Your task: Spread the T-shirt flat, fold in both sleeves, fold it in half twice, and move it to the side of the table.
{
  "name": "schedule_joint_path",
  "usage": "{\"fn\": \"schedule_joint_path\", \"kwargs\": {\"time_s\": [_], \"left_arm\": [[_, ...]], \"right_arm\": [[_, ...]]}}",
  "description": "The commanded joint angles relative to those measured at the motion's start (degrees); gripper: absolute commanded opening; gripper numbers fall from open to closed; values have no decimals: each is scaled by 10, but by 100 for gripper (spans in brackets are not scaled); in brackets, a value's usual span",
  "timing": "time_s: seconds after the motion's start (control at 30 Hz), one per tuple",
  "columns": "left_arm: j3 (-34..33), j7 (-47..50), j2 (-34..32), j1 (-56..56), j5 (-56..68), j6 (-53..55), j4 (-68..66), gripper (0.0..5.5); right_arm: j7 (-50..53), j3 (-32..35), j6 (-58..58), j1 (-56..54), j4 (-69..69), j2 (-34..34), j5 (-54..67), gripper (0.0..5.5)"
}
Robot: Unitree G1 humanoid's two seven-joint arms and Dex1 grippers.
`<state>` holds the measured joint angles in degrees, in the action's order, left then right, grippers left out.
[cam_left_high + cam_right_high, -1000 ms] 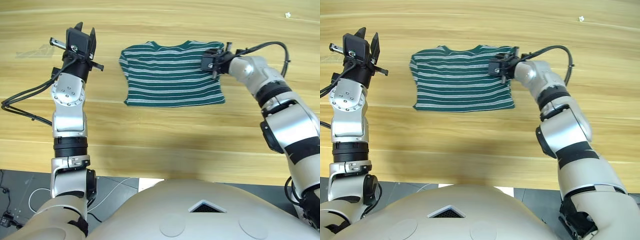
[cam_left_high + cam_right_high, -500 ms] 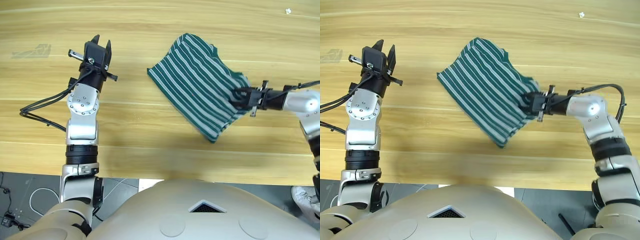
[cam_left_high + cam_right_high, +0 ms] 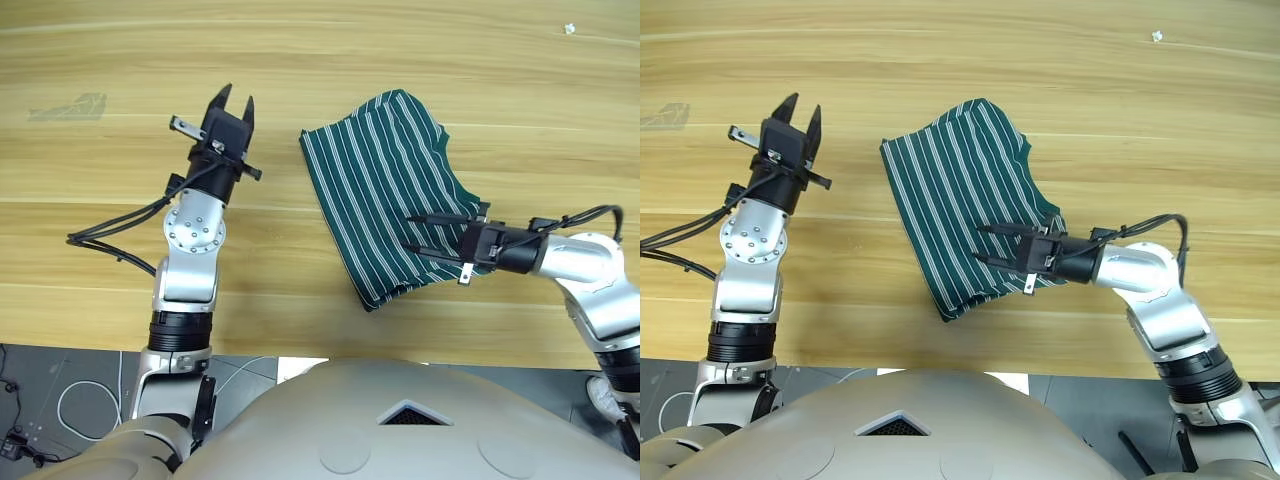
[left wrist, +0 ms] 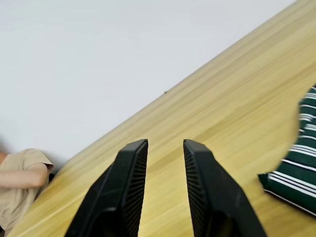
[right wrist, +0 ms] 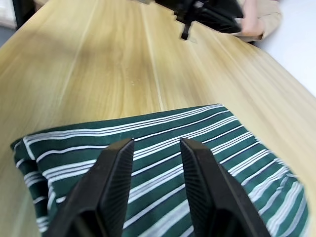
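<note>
The green T-shirt (image 3: 380,190) with white stripes lies folded into a compact, skewed rectangle on the wooden table (image 3: 300,60), right of centre. My right gripper (image 3: 408,234) is open, its two fingers spread just over the shirt's near right part and holding nothing. The right wrist view shows the same open gripper (image 5: 157,144) with striped cloth (image 5: 237,163) under it. My left gripper (image 3: 235,98) stands open and empty to the left of the shirt, a short gap away. In the left wrist view the gripper (image 4: 165,145) is over bare wood, with a shirt corner (image 4: 296,170) at the edge.
A small white scrap (image 3: 568,28) lies at the far right of the table. A faint mark (image 3: 75,105) sits on the wood at the far left. The table's near edge (image 3: 300,352) runs close below the shirt.
My right gripper, shut on the shirt's edge, dragged it nearer and turned it, then opened and let go. My left arm has shifted right, closer to the shirt.
</note>
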<state>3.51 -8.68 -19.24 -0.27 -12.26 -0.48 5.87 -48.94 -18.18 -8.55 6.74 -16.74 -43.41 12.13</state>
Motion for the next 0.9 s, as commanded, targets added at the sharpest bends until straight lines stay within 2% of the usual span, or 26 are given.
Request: {"fn": "schedule_joint_path", "kwargs": {"time_s": [0.03, 0.2, 0.33, 0.47, 0.67, 0.9], "left_arm": [[3, -2, -3, 2, -9, -2, 9, 133], [3, -5, -10, 10, -13, -2, 19, 133], [-2, -9, -11, 11, -13, 7, 51, 133], [10, -23, -5, 13, -17, 25, 131, 133], [25, -28, -1, 20, -24, 38, 128, 133], [32, -31, -2, 23, -27, 40, 122, 133]], "right_arm": [[5, -8, -21, 3, 56, 13, -56, 171], [-65, -20, -35, -14, 74, -52, -125, 171], [-113, -59, -33, -21, 74, -65, -165, 171], [-94, -121, -59, -57, 115, 5, -220, 171], [-74, -185, -87, -90, 197, 97, -246, 171], [-47, -173, -101, -101, 214, 115, -226, 171]]}}
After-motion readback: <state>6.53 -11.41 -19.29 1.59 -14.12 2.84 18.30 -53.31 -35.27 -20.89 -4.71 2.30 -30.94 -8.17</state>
